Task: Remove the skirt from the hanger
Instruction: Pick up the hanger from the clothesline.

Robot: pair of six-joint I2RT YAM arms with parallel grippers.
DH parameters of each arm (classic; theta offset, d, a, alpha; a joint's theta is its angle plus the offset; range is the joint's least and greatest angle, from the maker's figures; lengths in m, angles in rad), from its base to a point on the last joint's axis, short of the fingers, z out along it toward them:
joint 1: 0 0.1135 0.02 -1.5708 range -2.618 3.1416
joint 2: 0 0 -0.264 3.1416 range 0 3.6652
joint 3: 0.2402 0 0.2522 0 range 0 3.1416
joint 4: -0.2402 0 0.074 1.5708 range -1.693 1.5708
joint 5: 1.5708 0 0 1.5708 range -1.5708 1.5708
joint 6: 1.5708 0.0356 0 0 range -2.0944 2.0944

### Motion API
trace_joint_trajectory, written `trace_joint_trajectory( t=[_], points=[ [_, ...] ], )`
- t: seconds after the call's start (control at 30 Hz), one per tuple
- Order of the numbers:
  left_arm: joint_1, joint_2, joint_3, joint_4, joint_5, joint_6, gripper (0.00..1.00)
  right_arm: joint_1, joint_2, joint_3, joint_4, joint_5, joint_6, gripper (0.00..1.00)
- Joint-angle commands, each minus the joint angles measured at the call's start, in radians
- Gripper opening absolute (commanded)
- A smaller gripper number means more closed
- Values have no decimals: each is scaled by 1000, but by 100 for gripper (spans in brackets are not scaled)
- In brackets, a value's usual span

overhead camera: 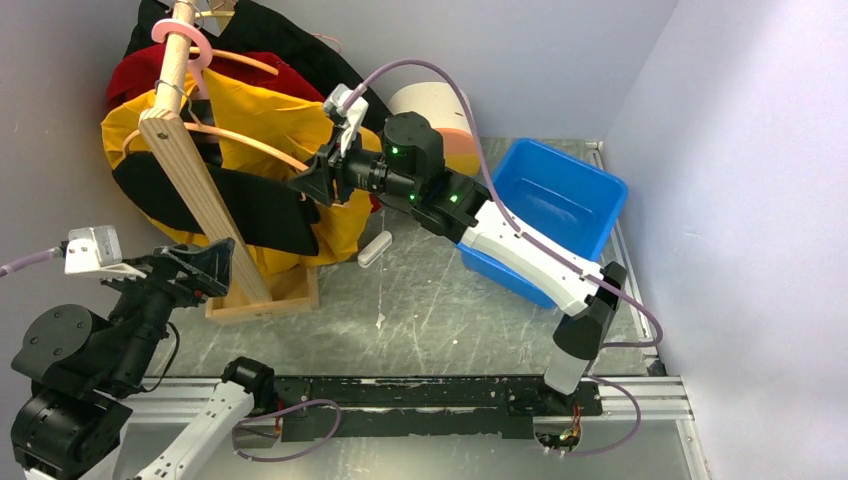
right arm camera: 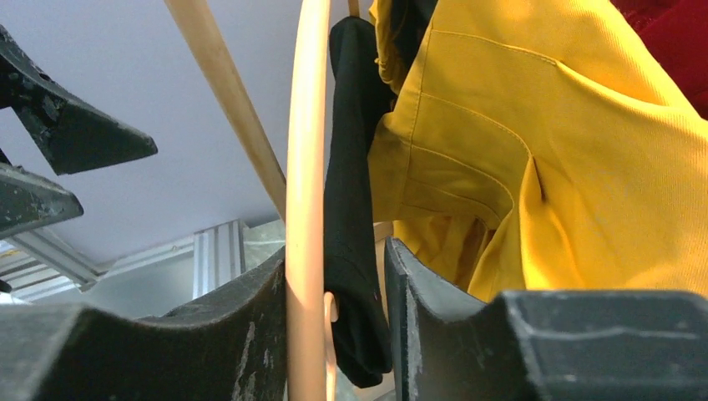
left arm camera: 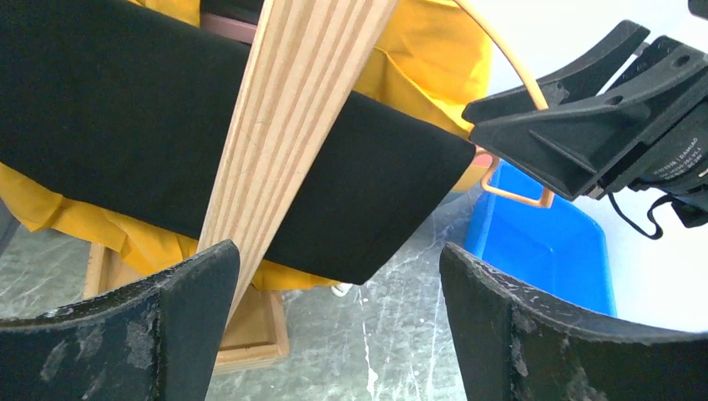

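Grabbing time. The skirt [overhead camera: 255,205] hangs on its hanger [overhead camera: 262,150] behind the wooden post [overhead camera: 195,190]. Right of the post, the right gripper [overhead camera: 303,185] hugs the skirt's edge (pinched? can't tell). Left gripper [left arm camera: 338,259]: spread. Next, pinch cloth, slide off.

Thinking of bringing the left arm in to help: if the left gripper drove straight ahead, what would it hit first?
Most likely the wooden post, which stands in front of the black skirt, just left of centre for the open left gripper. Depth is unclear.
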Motion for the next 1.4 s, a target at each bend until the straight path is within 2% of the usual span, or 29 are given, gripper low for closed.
trace_joint_trajectory(
  t=[0.0,0.13,0.3,0.53,1.03,1.37],
  points=[
    [-8,-7,-11,-13,35,-20,93,1,35,62,-22,-31,-12,40],
    [-6,-8,-14,-16,34,-29,94,1,50,76,-17,-46,8,25],
    [-7,-11,-20,-16,42,-32,93,2,43,48,62,-83,40,21],
    [-8,-11,-22,-12,47,-41,93,0,48,50,168,-139,108,0],
    [-8,11,-42,37,132,-50,94,-25,14,-13,445,-148,276,0],
    [-8,81,-19,87,266,-13,93,-69,-51,-109,507,-178,312,0]
  ],
)
